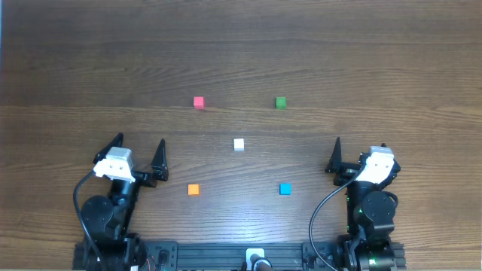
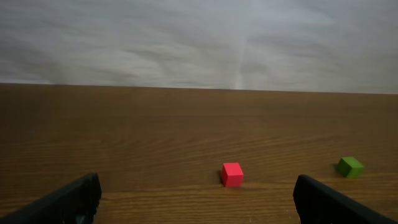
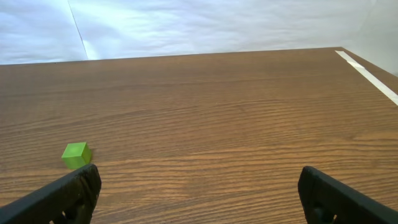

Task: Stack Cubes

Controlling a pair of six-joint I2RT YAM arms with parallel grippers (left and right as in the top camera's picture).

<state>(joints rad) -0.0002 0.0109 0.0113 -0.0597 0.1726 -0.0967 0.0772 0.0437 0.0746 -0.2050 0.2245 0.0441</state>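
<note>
Left gripper (image 1: 139,141) and right gripper (image 1: 360,143), fingers released, empty: square your left over orange cube (image 1: 193,190), lower centre, before clenching.

A red cube (image 2: 232,174) and a green cube (image 2: 351,167) sit apart on the wooden table (image 2: 155,137), beyond wide-spread jaws.

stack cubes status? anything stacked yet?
Done: nothing. The pink cube, green cube, white cube, orange cube and blue cube all sit apart on the table.
In hand: nothing. The left gripper and right gripper are empty, fingers spread.
Left: the whole stack.
</note>
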